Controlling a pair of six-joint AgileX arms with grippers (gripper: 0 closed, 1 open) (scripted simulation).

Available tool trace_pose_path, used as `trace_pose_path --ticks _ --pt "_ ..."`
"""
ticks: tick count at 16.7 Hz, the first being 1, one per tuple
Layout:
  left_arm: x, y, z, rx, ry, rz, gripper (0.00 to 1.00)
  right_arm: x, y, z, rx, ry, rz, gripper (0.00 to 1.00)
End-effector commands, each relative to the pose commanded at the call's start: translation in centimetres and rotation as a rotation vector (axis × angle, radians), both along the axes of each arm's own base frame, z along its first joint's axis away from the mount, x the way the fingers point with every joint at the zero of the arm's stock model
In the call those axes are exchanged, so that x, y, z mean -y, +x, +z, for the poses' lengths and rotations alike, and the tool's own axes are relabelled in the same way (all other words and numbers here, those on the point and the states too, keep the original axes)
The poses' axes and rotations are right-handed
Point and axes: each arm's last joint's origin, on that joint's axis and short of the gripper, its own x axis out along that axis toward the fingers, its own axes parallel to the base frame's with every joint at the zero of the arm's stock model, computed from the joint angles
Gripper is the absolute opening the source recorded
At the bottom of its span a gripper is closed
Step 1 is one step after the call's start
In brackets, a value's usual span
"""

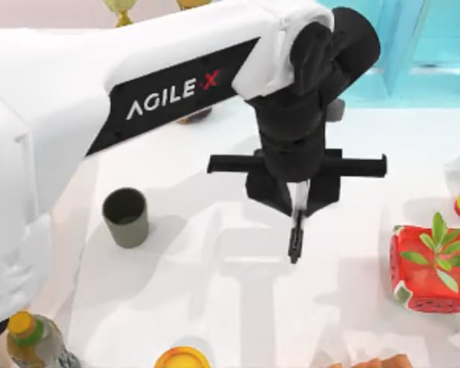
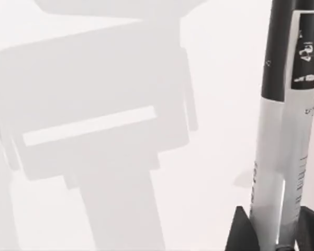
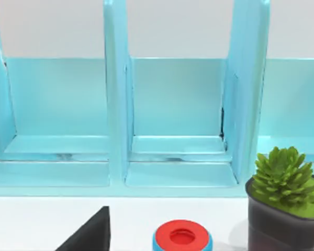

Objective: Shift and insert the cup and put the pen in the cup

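The white table [image 1: 215, 307] spreads wide under the overhead camera, and my left arm [image 1: 100, 100] stretches across it from the left. The left gripper [image 1: 295, 203] hangs over the middle of the table, jaws clamped on the pen [image 1: 294, 238], which points downward below the fingers; the left wrist view has the pen's barrel and white-grey label band [image 2: 282, 157] pinched between the two dark fingertips [image 2: 243, 232]. The cup [image 1: 126, 217] stands upright on the table, well apart to the left of the gripper. Far right, a red watermelon-patterned box [image 1: 429, 268] with green leaves. The right wrist view looks at a light blue divided rack [image 3: 172, 115], a small potted plant [image 3: 285, 204] and a red-and-blue round cap [image 3: 182, 238]; whether the right gripper's jaws are open, I cannot tell.
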Motion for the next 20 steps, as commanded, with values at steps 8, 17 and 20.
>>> trace_pose_path --ticks 8,17,20 --pt "-2.9 -0.5 1.0 0.183 -0.107 -0.042 0.0 0.0 0.0 0.0 0.0 0.0 0.0 1.0" --pt "-13.2 -4.3 0.7 0.732 -0.274 -0.067 0.0 0.0 0.0 0.0 0.0 0.0 0.0 1.0" --pt "-17.0 -6.8 0.0 0.955 -0.304 -0.06 0.0 0.0 0.0 0.0 0.0 0.0 0.0 1.0"
